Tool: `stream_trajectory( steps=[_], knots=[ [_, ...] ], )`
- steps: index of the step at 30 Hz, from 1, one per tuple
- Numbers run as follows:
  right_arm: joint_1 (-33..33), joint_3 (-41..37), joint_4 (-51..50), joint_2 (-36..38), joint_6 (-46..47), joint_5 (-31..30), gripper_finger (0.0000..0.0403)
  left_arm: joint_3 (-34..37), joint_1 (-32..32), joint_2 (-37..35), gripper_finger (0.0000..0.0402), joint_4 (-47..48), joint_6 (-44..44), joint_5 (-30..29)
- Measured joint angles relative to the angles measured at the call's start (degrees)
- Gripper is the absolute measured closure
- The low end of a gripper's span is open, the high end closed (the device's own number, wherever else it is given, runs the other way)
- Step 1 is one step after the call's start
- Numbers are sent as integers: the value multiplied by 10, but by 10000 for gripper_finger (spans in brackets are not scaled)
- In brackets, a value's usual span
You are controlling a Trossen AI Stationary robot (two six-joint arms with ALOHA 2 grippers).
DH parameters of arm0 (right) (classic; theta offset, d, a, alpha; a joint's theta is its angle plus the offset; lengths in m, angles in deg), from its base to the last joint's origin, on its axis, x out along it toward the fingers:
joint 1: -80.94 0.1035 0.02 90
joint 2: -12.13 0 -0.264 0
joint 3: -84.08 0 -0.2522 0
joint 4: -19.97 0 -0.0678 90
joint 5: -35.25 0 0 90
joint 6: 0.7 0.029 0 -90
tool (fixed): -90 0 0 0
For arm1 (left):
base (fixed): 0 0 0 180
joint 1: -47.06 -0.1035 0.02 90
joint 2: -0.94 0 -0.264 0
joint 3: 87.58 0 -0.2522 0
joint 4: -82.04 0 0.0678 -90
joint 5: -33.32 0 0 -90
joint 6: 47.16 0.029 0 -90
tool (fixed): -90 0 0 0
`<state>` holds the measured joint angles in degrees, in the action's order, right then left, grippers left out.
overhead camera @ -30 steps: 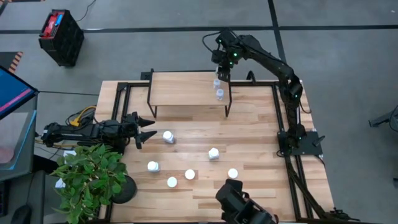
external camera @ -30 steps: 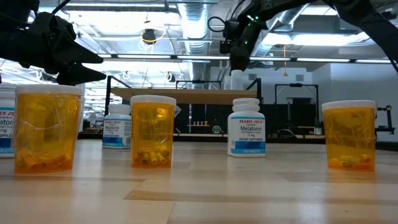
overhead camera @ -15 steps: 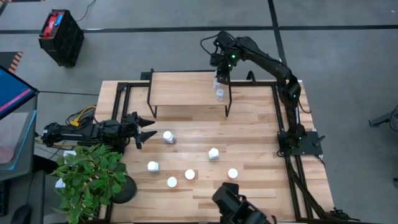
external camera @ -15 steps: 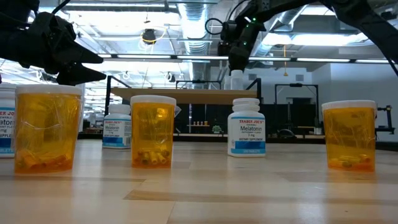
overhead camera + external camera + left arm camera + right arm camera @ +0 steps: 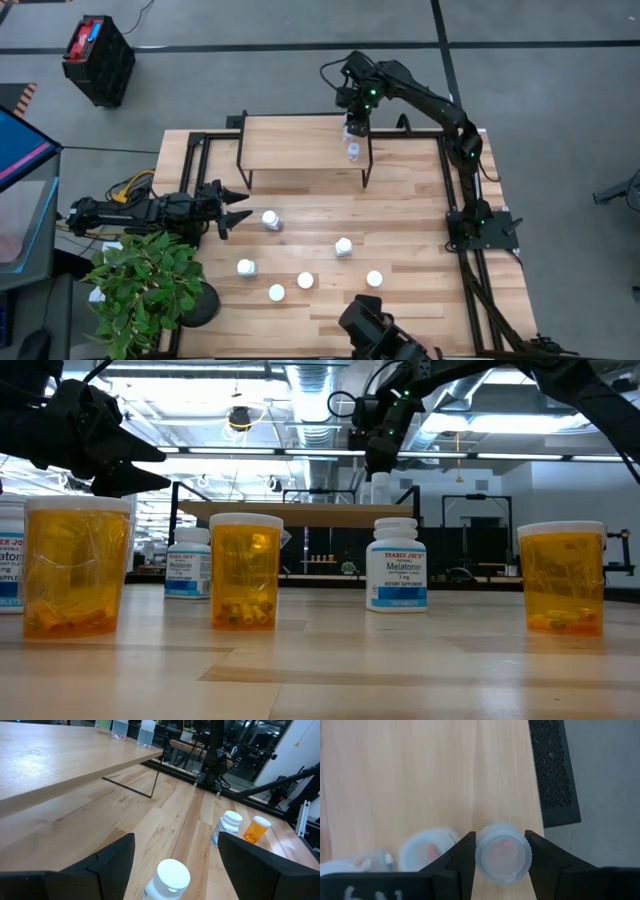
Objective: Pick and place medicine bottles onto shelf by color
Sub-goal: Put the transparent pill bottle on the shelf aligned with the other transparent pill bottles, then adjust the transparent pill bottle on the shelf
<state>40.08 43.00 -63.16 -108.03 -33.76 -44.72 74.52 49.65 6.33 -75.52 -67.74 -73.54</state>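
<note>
The shelf (image 5: 300, 143) stands at the table's far side. My right gripper (image 5: 354, 122) hangs over its right end, pointing steeply down, with its fingers on a clear bottle (image 5: 503, 852). Two more clear bottles (image 5: 426, 851) (image 5: 352, 151) stand in a row beside it on the board. Several white-capped bottles (image 5: 305, 280), orange (image 5: 245, 570) and white (image 5: 396, 565), stand upright on the tabletop. My left gripper (image 5: 238, 207) waits open and level at the table's left side, with a white bottle (image 5: 171, 876) just ahead of its fingers. My right gripper has the clear bottle's cap (image 5: 485, 851) between its two fingers, one on each side. The fingers come from above, slanting down. The bottle is upright at the shelf's right edge; whether its base rests on the board I cannot tell.
A potted plant (image 5: 150, 290) stands at the near left corner. Black frame rails (image 5: 455, 200) run along the table's sides. A dark thing moves at the near edge. The shelf's left half is bare wood (image 5: 270, 140).
</note>
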Motion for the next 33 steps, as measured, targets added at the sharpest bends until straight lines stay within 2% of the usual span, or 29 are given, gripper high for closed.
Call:
stream_trajectory(
  steps=[13, 22, 31, 33],
  knots=[
    [0, 0, 0, 0, 11, -16, 173, 0, 0, 0, 129, 0, 0, 0],
    [6, 1, 3, 4, 12, -26, 168, 0, 0, 0, 129, 0, 0, 0],
    [25, 97, -67, 5, 27, -27, 168, 0, 0, 0, 129, 0, 0, 0],
    [35, 91, -73, 20, 43, -26, 168, 0, 0, 0, 129, 0, 0, 0]
  ],
)
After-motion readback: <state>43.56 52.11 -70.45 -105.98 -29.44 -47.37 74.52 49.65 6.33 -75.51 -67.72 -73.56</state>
